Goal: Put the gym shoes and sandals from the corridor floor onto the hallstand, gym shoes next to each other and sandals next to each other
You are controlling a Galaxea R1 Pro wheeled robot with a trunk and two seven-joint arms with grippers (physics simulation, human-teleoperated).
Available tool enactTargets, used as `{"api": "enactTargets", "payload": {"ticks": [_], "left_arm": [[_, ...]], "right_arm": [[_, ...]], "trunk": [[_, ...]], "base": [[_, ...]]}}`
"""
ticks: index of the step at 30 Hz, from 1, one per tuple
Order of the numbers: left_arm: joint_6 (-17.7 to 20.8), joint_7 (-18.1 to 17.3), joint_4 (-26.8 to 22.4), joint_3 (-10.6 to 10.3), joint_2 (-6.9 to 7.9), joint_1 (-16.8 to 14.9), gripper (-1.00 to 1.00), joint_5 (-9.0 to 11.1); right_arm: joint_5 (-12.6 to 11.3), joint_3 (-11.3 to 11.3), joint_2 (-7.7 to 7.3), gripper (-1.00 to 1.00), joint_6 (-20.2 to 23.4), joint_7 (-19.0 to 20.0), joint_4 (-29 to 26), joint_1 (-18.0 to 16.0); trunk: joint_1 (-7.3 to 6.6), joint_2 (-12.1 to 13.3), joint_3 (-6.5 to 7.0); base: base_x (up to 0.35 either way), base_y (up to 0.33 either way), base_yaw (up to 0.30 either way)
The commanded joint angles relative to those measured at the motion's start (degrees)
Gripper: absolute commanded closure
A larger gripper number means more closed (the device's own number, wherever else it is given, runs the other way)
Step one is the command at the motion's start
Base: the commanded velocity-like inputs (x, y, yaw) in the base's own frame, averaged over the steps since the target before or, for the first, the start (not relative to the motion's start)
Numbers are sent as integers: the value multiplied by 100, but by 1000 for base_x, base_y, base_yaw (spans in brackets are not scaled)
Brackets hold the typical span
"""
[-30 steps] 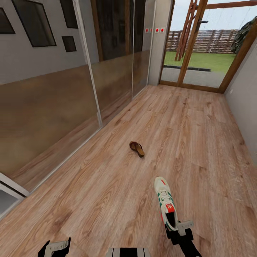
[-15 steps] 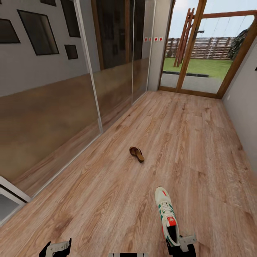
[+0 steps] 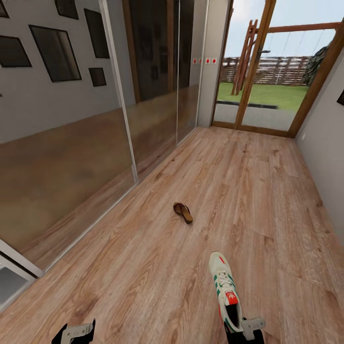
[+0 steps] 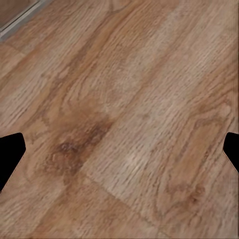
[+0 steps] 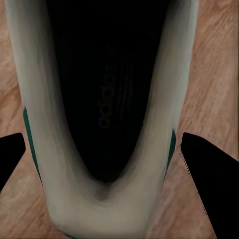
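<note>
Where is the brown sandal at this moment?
In the head view the sandal lies mid-floor, beyond the sneaker, nearer the mirrored wall on the left.

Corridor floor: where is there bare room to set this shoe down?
Bare corridor floor between the sandal and the right wall, and between sandal and mirrored doors. Tightest beside the gym shoe at the right gripper.
</note>
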Motion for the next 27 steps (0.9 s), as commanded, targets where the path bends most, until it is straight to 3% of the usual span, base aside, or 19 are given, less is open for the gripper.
{"api": "enactTargets", "payload": {"ticks": [1, 19, 23, 27], "left_arm": [[-16, -10, 4, -8, -2, -2, -100, 42], [-17, -9, 27, -8, -6, -2, -100, 42], [-17, -9, 30, -8, -6, -2, -100, 42], [-17, -9, 26, -8, -6, -2, -100, 42]], "right_arm": [[44, -30, 0, 100, -17, -5, 5, -2], [42, -115, 9, 100, -9, -2, 1, -2], [43, -253, 10, 100, -9, 1, -2, -2], [44, -384, 16, 100, -9, 3, -3, -2]], "trunk": [[-23, 40, 24], [-419, 762, 426], [-507, 922, 499], [-507, 922, 513]], "base": [[0, 0, 0], [0, 0, 0], [0, 0, 17], [0, 0, 143]]}}
